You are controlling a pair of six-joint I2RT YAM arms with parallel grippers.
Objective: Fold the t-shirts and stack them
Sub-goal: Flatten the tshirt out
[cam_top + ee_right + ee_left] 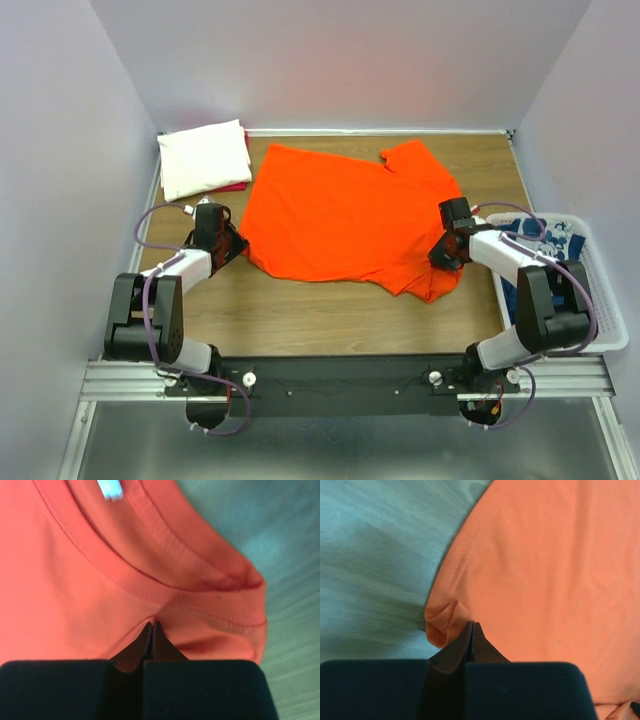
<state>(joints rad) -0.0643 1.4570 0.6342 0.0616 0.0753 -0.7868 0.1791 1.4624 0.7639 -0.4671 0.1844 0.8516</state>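
**A robot test booth in a lab**

Plain pale panels (pixel 60 150) wall in a wood-grain table (pixel 330 320) on three sides. The left arm (pixel 185 268) and right arm (pixel 510 262) are bolted to an aluminium rail (pixel 130 380) at its near edge, with purple cables (pixel 152 300) looping loosely along them.

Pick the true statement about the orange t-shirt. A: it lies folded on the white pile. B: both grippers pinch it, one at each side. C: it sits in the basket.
B: the left gripper is shut on an edge of the orange t-shirt, the right gripper on cloth by its collar.
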